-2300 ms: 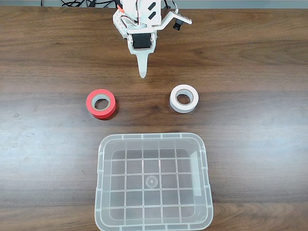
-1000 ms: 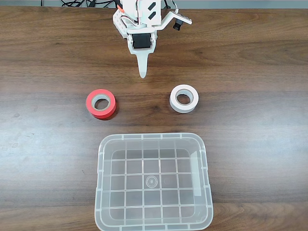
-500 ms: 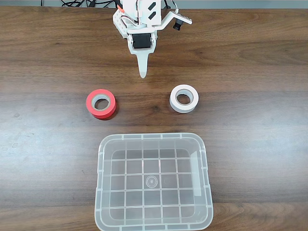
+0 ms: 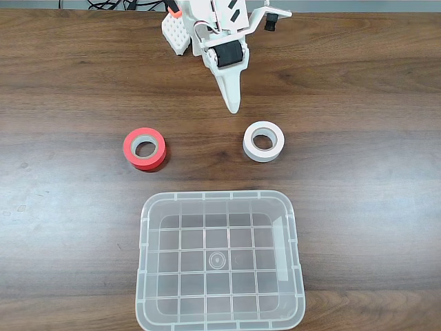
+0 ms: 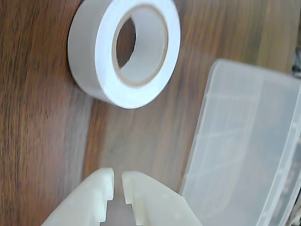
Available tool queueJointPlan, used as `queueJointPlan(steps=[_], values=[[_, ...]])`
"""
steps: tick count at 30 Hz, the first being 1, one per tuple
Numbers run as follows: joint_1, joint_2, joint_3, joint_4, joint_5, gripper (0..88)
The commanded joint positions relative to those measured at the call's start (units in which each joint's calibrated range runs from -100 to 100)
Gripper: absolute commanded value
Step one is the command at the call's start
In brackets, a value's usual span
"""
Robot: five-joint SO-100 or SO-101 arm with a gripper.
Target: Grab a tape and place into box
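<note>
Fixed view: white jaws [image 4: 233,105] hang over the table [image 4: 358,83], pointing toward the white tape [image 4: 263,141], which lies flat just beyond the tip, w/ the clear box [image 4: 220,261] near it and a red roll [image 4: 145,148] off to the left. Wrist view shows the jaws [image 5: 118,184] nearly pressed together, holding nothing. Likely risk: if they don't spread before descending, they'd shove the tape away, or knock it vs. the box rim.

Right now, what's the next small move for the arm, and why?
Probably open the gripper and advance toward the white tape. In the wrist view the fingertips stand nearly together with only a narrow gap, short of the roll, which lies flat on the table, untouched. The box holds nothing yet.
</note>
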Motion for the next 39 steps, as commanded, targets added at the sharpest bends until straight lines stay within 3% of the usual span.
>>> queueJointPlan(steps=[1,6,15,27,39], values=[[-3.3,-0.6,-0.7,-1.8,0.0,1.2],[-7.6,0.3,-1.5,-1.8,3.2,1.2],[-7.5,3.1,-9.3,-0.3,6.7,1.2],[-7.5,40.5,-34.7,-0.4,5.6,1.2],[-4.0,74.7,-64.1,9.0,1.6,1.2]])
